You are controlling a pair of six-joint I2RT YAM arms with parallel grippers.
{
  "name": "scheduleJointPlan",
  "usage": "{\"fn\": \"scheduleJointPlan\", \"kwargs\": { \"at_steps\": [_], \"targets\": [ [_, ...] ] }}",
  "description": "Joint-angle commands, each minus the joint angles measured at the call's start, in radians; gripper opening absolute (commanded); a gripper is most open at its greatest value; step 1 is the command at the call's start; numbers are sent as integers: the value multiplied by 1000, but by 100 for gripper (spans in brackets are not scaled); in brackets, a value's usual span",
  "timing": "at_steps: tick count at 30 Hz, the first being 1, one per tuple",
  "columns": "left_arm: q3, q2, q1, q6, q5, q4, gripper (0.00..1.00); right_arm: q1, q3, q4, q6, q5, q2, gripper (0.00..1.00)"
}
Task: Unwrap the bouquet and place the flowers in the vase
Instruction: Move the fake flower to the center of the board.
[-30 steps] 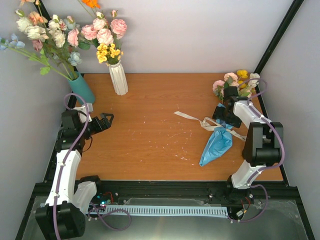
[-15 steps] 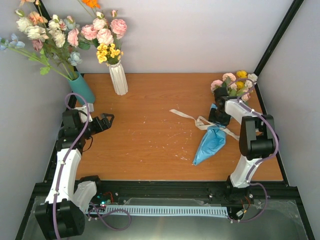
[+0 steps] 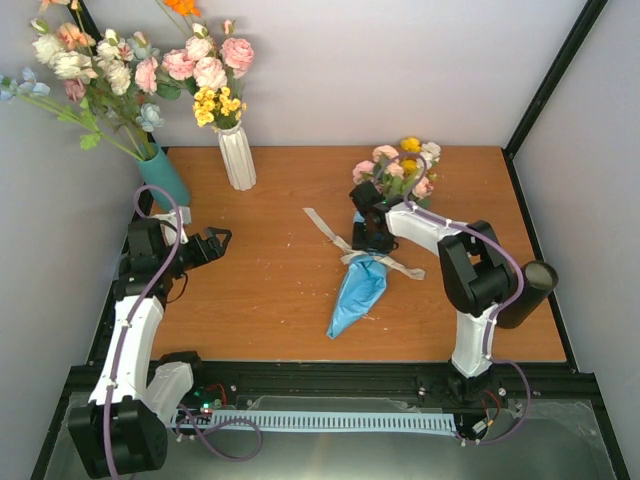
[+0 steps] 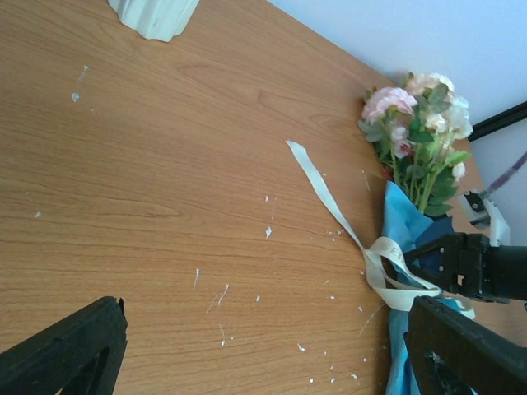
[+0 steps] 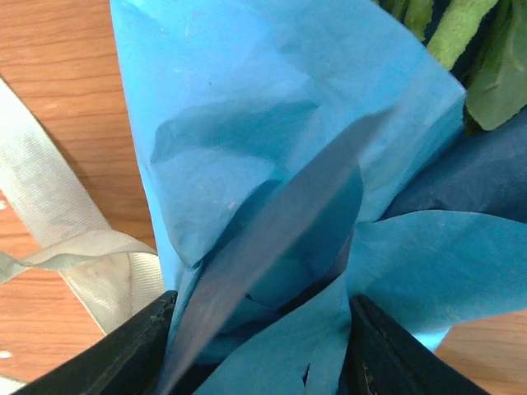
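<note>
Over table (image 3: 270, 290), right arm (image 3: 430, 225) reaches inward, jaws pinching bouquet (image 3: 360, 288) paper; left jaws wide open.

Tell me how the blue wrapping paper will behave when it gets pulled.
The blue paper is thin and creased, so it probably is light and floppy, crumpling rather than keeping shape. A hard tug might tear it. The beige ribbon loops around it, so pulling would likely drag the flowers along.

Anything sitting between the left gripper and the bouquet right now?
Nothing visible stands in the way: only table and flat ribbon lie between the left gripper and the bouquet. Its loose ribbon trails toward that side, lying flat.
</note>
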Motion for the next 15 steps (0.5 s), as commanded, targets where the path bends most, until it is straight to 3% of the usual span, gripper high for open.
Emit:
{"fn": "scheduleJointPlan", "kwargs": {
  "at_steps": [1,9,15],
  "targets": [
    [2,6,-18,21,11,19,92,66,46,9,71,-47,50,53],
    [0,54,-44,-3,19,39,89,76,85,-26,54,49,-28,57],
    [30,133,-198,-73,-99,81,89,64,48,-39,26,92,-115,79]
  ]
}}
